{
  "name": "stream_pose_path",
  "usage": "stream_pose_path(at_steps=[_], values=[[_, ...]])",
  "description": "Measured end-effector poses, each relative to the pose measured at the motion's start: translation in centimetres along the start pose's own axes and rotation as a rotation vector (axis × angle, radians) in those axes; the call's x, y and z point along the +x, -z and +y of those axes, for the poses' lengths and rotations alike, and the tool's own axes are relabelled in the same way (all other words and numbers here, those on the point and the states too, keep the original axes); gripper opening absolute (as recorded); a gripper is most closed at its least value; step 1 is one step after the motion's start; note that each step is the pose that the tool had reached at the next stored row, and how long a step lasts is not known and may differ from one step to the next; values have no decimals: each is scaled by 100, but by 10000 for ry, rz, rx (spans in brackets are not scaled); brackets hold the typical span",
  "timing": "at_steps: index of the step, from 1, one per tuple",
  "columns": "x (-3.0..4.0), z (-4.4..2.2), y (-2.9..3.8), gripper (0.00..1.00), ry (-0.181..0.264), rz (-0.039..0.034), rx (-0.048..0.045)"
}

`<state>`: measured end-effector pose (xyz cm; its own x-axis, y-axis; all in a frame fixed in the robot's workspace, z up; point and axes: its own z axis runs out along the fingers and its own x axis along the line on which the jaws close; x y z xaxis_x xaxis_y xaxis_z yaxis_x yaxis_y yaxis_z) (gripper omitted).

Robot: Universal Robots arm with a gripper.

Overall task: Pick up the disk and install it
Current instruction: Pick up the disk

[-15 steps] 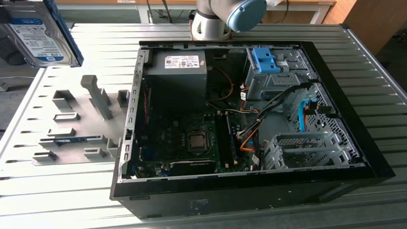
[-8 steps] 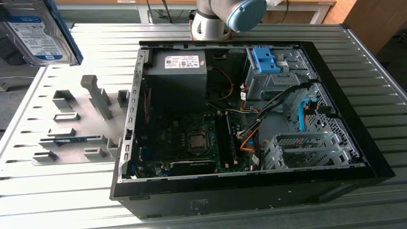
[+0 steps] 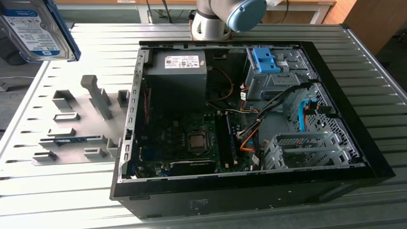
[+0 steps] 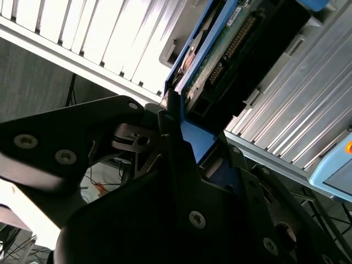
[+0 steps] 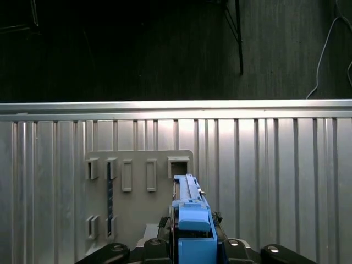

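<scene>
The disk (image 3: 37,29), a silver drive with a white-and-blue label in a bright blue caddy, hangs in the air at the exterior view's upper left, above the table's edge and well clear of the computer case. In the second wrist view my gripper (image 4: 197,138) is shut on the disk (image 4: 231,49), its dark fingers (image 4: 171,118) clamped on the blue frame, with the green circuit-board side showing. The first wrist view has the disk (image 5: 190,212) edge-on between the fingers (image 5: 234,245), held above the grey holder plate (image 5: 140,187).
An open black computer case (image 3: 356,143) lies on the slatted metal table (image 3: 95,43). Inside are a power-supply box (image 3: 176,67), a blue bracket (image 3: 264,59) in the upper drive bay and a metal drive cage (image 3: 305,150). A grey slotted holder plate (image 3: 76,124) lies left of the case.
</scene>
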<state>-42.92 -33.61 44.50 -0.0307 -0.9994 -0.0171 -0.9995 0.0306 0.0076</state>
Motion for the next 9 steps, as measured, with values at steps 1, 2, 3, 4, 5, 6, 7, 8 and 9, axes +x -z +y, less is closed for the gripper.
stream_pose_path(at_steps=[1, 2, 3, 4, 5, 6, 7, 8, 9], values=[[-1, 0, 16, 37, 0, 0, 0], [-1, 0, 35, 37, 0, 0, 0], [-1, 0, 55, 37, 0, 0, 0], [-1, 1, 74, 37, 0, 0, 0], [-2, 1, 94, 37, 0, 0, 0], [-2, 1, 113, 37, 0, 0, 1], [-2, 1, 132, 37, 0, 0, 0], [-2, 1, 145, 37, 0, 0, 1], [-3, 1, 158, 37, 0, 0, 0]])
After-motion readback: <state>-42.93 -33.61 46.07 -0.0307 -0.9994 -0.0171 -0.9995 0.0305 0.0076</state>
